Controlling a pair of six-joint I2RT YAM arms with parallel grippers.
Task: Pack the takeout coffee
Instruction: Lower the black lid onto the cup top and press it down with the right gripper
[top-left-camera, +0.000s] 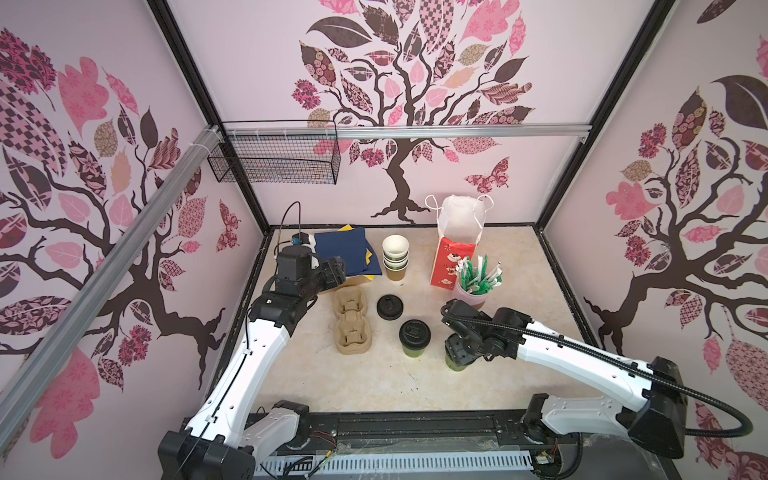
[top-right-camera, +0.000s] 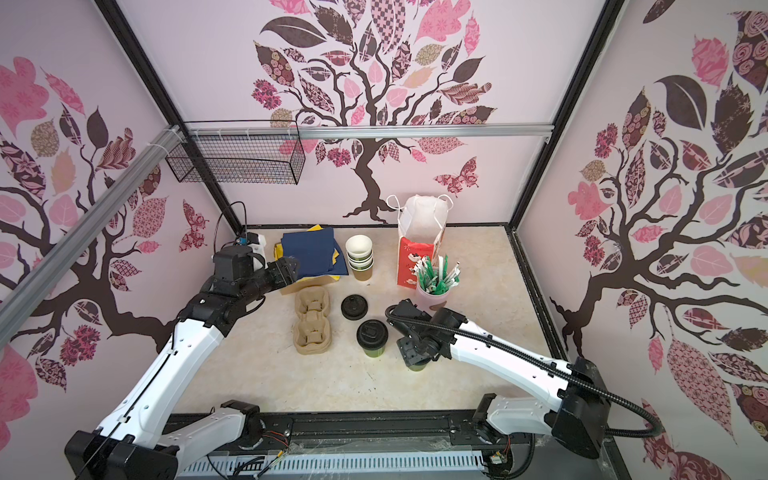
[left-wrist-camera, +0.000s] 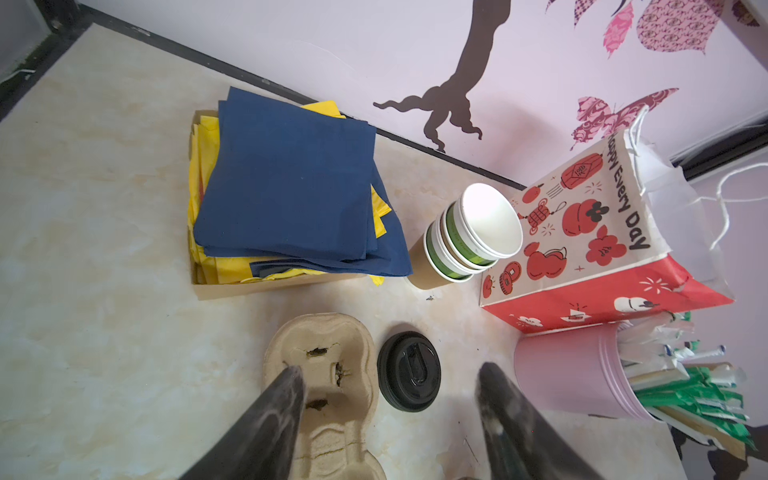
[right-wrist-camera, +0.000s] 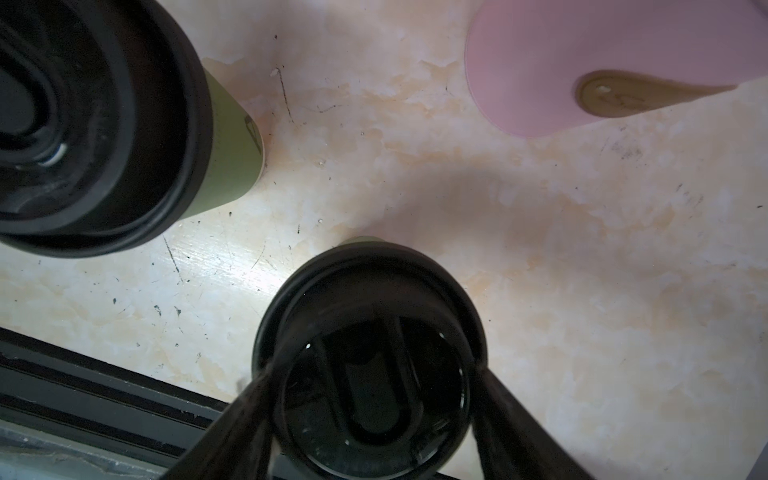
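While the right pincer (right-wrist-camera: 374, 368) stands wide, a lidded green cup (right-wrist-camera: 370, 299) sits between its fingers (right-wrist-camera: 249, 415).

The left gripper (left-wrist-camera: 390, 370) hangs with its 2 fingers (left-wrist-camera: 274, 415) spread wide, a loose black lid (left-wrist-camera: 409, 372) lying below the gap. A pulp cup carrier (left-wrist-camera: 332, 357) sits under 1 finger, and a pink cup (left-wrist-camera: 561, 374) of straws (left-wrist-camera: 698, 390) stands just outside the other. Farther ahead are blue napkins (left-wrist-camera: 291, 183), stacked paper cups (left-wrist-camera: 469, 237) and a red-and-white bag (left-wrist-camera: 582, 257).

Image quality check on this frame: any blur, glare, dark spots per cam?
Right wrist view: lidded green cup dark and soft, glare streak on the table. Left wrist view: left gripper's fingers blurred, napkins sharp. Both top views: evenly lit, sharp.
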